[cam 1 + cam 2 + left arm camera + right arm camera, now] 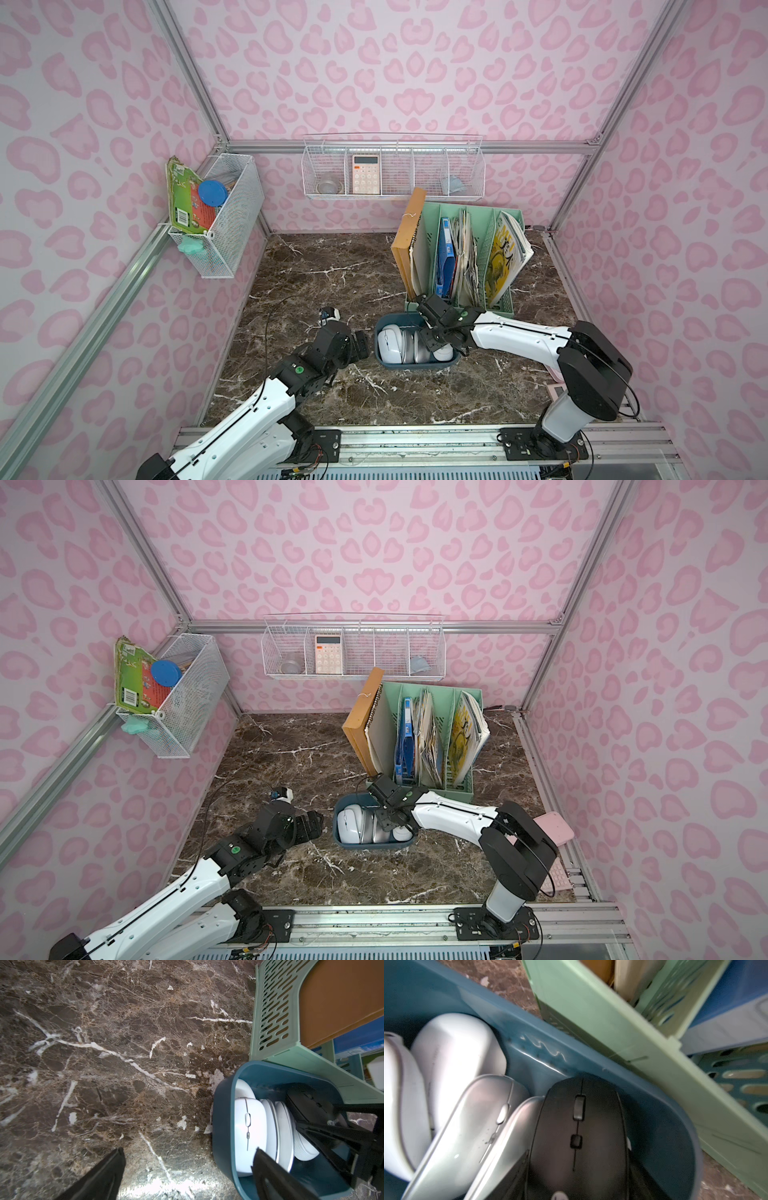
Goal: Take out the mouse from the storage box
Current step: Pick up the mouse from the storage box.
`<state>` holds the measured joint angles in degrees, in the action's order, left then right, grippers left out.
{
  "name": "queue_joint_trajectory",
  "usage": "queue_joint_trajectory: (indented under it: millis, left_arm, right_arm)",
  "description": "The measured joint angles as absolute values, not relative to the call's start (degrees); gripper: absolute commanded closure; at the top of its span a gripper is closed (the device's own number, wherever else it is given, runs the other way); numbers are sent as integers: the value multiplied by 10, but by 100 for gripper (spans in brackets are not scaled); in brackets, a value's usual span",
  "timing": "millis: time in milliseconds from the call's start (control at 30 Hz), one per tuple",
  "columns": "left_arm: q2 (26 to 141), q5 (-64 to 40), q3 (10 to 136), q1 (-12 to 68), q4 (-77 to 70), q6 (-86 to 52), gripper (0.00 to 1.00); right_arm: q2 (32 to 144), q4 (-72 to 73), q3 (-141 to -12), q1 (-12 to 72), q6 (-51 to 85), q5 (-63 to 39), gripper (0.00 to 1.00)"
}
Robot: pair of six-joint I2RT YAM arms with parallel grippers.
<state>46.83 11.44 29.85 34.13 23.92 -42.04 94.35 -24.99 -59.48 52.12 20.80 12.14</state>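
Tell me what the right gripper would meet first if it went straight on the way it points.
The black mouse in the storage box, just ahead of the right gripper; whether they touch is unclear.

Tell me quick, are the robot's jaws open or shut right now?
Left gripper: jaws open, holding nothing.
Right gripper: jaws astride the black mouse in the storage box; cannot tell if they grip it.

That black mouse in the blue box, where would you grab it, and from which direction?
Grip the black mouse across its two long sides, around mid-body, coming down through the open top. The wall of the storage box curves close round one side and a silver mouse leans against the other, so sideways approaches look blocked.
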Motion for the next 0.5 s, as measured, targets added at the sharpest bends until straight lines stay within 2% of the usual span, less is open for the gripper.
queue_joint_trajectory:
  millis: [233, 500]
  left_arm:
    - [462, 103, 304, 341, 248, -423, 1]
    - [448, 89, 314, 341, 278, -449, 1]
  right_arm:
    - [898, -276, -597, 547, 229, 144, 50]
    - [826, -332, -597, 616, 296, 199, 50]
